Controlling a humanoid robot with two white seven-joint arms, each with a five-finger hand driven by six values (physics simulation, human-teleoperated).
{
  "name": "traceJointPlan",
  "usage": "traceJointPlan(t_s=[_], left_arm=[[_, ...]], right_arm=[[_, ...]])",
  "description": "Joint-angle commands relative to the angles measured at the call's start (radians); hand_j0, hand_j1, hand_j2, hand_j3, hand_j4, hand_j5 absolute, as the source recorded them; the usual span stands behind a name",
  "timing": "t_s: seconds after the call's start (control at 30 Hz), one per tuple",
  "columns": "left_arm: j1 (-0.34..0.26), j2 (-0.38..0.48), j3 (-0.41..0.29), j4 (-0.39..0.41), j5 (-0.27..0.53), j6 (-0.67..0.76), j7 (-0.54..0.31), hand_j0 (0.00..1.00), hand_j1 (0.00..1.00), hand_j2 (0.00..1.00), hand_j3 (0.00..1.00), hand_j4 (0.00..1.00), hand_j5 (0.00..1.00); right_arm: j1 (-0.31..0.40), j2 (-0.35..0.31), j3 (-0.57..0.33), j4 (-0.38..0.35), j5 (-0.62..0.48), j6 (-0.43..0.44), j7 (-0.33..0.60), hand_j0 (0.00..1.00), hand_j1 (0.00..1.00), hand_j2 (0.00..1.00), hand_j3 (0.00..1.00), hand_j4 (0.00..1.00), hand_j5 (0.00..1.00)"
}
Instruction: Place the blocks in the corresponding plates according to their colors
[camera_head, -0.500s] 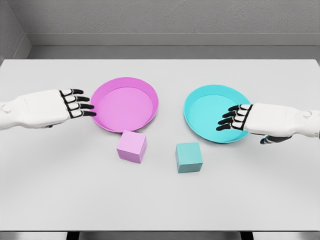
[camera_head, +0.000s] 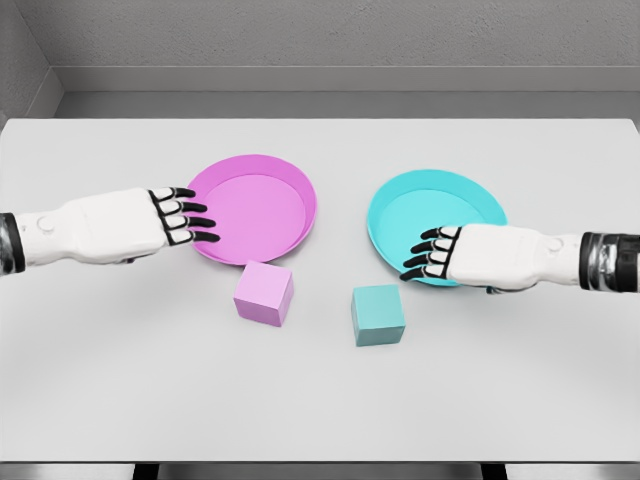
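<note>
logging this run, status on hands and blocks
Left hand and right hand open, empty. Pink block and teal block on table, outside plates. Nothing blocking.

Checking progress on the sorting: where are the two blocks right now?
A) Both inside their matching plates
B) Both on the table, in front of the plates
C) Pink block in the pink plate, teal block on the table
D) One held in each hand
B: the pink block and the teal block both sit on the table, nearer the camera than the pink plate and teal plate, with neither hand holding anything.

White arms, dark wrist bands, black-jointed white fingers (camera_head: 180, 215)
</note>
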Motion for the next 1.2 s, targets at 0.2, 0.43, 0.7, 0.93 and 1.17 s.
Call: traceJointPlan(t_s=[0.2,0.43,0.7,0.93,1.17], left_arm=[[-0.026,-0.056,-0.050,-0.017,-0.002,0.001,-0.004,1.00,1.00,1.00,1.00,1.00,1.00],[-0.048,-0.084,-0.084,-0.020,-0.002,0.001,-0.004,1.00,1.00,1.00,1.00,1.00,1.00],[-0.095,-0.108,-0.152,-0.020,-0.008,0.001,-0.005,1.00,1.00,1.00,1.00,1.00,1.00],[-0.121,-0.134,-0.195,-0.020,-0.009,0.001,-0.008,1.00,1.00,1.00,1.00,1.00,1.00],[-0.123,-0.134,-0.198,-0.020,-0.009,0.001,-0.010,1.00,1.00,1.00,1.00,1.00,1.00]], right_arm=[[-0.043,0.091,-0.006,-0.007,0.014,0.002,-0.004,1.00,1.00,1.00,1.00,1.00,1.00],[-0.061,0.158,0.008,-0.007,0.030,0.002,0.004,1.00,1.00,1.00,1.00,1.00,1.00],[-0.051,0.195,0.056,-0.006,0.079,0.002,0.004,1.00,1.00,1.00,1.00,1.00,1.00],[-0.051,0.214,0.063,-0.006,0.099,0.002,0.004,1.00,1.00,1.00,1.00,1.00,1.00],[-0.048,0.204,0.077,-0.003,0.123,0.002,0.004,1.00,1.00,1.00,1.00,1.00,1.00]])
